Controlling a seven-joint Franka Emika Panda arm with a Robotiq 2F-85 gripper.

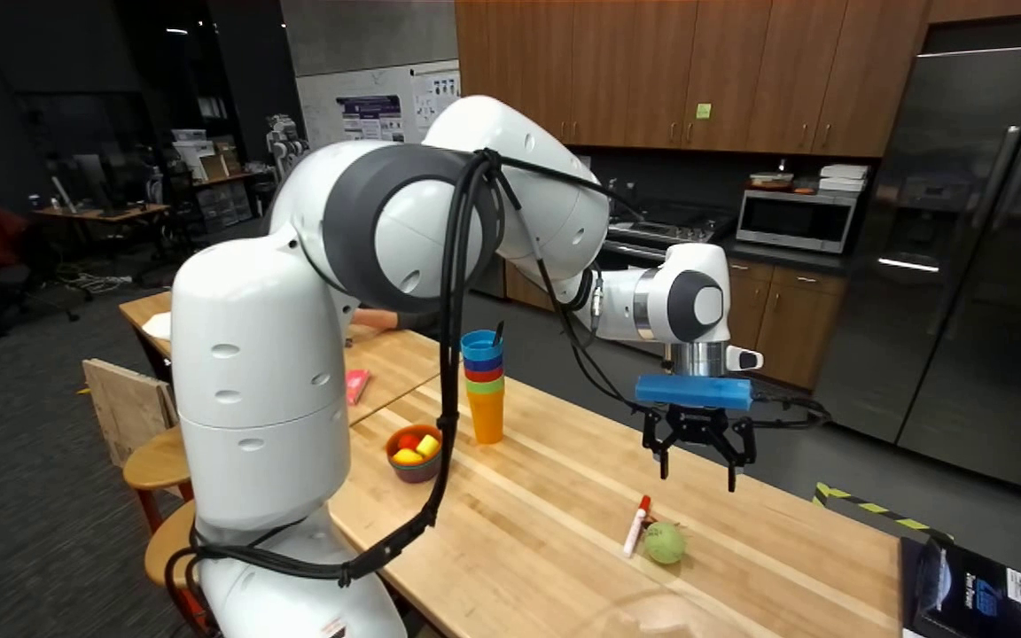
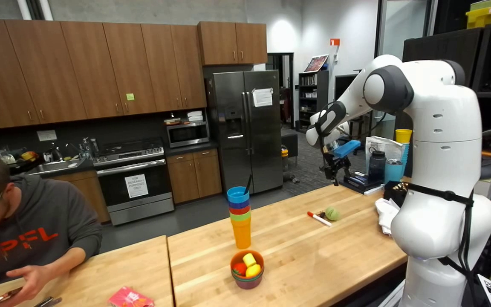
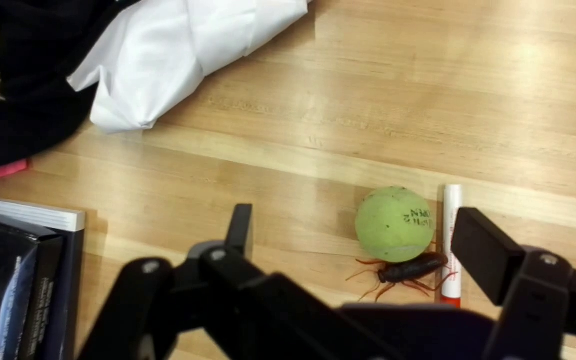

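A green tennis ball (image 3: 394, 224) lies on the surface (image 1: 519, 532), a dark cockroach figure (image 3: 410, 268) just beside it. In an exterior view a red-capped marker (image 1: 636, 527) lies just left of the ball, and the claw (image 1: 697, 479) hangs above, spread apart. Farther left stand stacked cups (image 1: 486, 408) and a bowl (image 1: 413, 473); a black box (image 1: 976, 589) is at the right.

On pale wooden counter (image 3: 418, 65), wrist view: round green tennis ball (image 3: 394, 224) lies left of slim white plastic marker (image 3: 452, 215); brown long-legged cockroach (image 3: 412, 268) before ball; crumpled white cloth (image 3: 178, 50), upper left.
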